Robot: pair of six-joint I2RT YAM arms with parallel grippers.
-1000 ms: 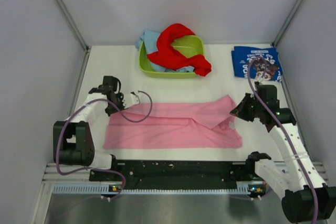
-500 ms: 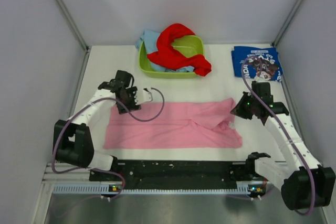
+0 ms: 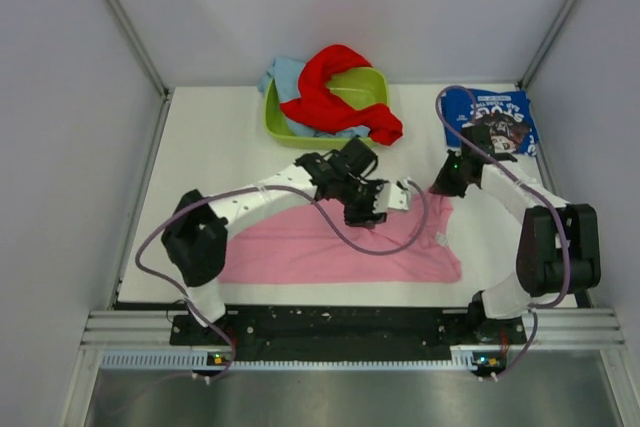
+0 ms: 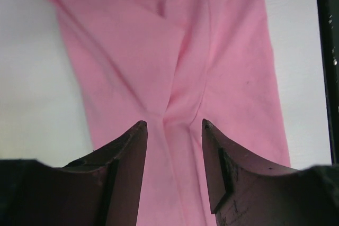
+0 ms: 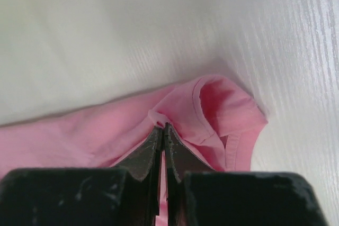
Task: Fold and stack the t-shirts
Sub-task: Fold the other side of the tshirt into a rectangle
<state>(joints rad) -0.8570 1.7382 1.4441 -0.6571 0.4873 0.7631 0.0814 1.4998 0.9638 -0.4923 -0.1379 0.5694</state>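
Note:
The pink t-shirt [image 3: 320, 252] lies spread lengthwise across the near part of the table. My left gripper [image 3: 380, 205] reaches over its far edge near the middle. In the left wrist view the left gripper [image 4: 172, 125] is open, with creased pink cloth [image 4: 175, 51] below and between the fingers. My right gripper [image 3: 446, 179] is at the shirt's far right corner. In the right wrist view the right gripper [image 5: 162, 126] is shut on a small fold of pink cloth [image 5: 212, 104] beside the collar. A folded navy t-shirt [image 3: 490, 119] lies at the back right.
A lime green tub [image 3: 372, 82] stands at the back centre, with a red t-shirt [image 3: 335, 97] draped over it and a light blue one [image 3: 282, 75] under that. White walls close in the table on three sides. The left arm's cable loops over the pink shirt.
My left arm has swung from the shirt's far left corner to the right, over its middle. My right gripper has moved back and left a little, still shut at the far right corner.

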